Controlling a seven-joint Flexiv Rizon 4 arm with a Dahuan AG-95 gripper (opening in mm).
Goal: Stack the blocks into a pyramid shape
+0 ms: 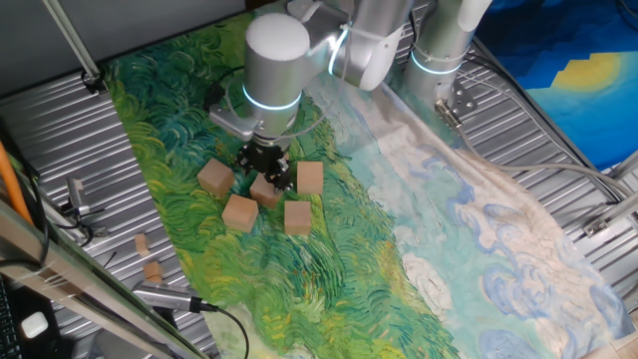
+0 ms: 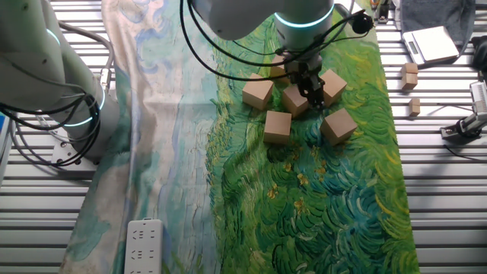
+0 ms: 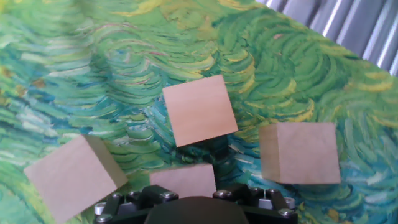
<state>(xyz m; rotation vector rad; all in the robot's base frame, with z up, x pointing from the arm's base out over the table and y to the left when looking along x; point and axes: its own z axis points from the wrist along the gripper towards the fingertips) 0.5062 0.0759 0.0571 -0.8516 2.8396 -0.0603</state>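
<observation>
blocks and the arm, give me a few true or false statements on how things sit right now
1. The wooden blocks lie on a cloth painted with green swirls. True.
2. The pyramid is already built. False: every block in view sits singly on the cloth, none on top of another.
3. The end effector is down among the blocks, right at the middle one. True.
4. The two small wooden bits lie on the cloth between the blocks. False: they lie off the cloth, on the ribbed metal table.
5. A white power strip lies at the pale end of the cloth. True.
</observation>
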